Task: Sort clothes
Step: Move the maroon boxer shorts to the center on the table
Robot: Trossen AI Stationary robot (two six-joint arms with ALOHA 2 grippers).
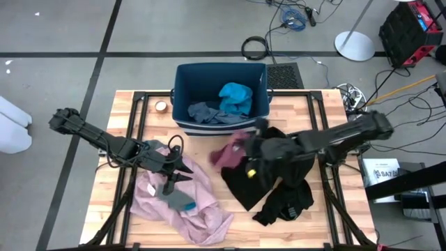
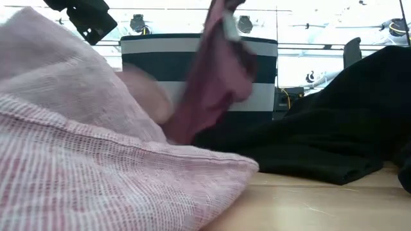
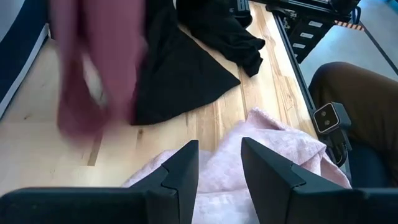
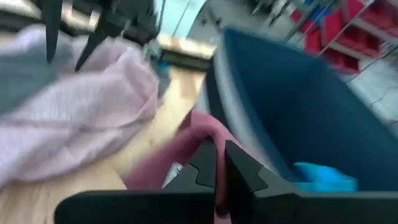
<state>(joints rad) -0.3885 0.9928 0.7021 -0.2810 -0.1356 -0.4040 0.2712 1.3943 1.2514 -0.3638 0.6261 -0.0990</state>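
High view: we see our right pincer [image 1: 245,143] clamped on the maroon piece [image 1: 226,152], lifted just in front of the bin [image 1: 182,90].
High view also shows our left pincer [image 1: 174,174], fingers partly apart and holding nothing, above the pale pink garment [image 1: 202,216] on the table [image 1: 125,118]; teal piece [image 1: 235,97] and grey-blue piece [image 1: 202,111] lie in the bin, the black garment [image 1: 279,188] just right of the maroon one. Low view: we see the maroon piece hanging before the striped bin, pink cloth nearest, black cloth to the right. Left wrist view: our fingers [image 3: 180,174] stand apart over pink cloth. Right wrist view: our closed fingers [image 4: 239,165] pinch maroon cloth beside the bin wall.
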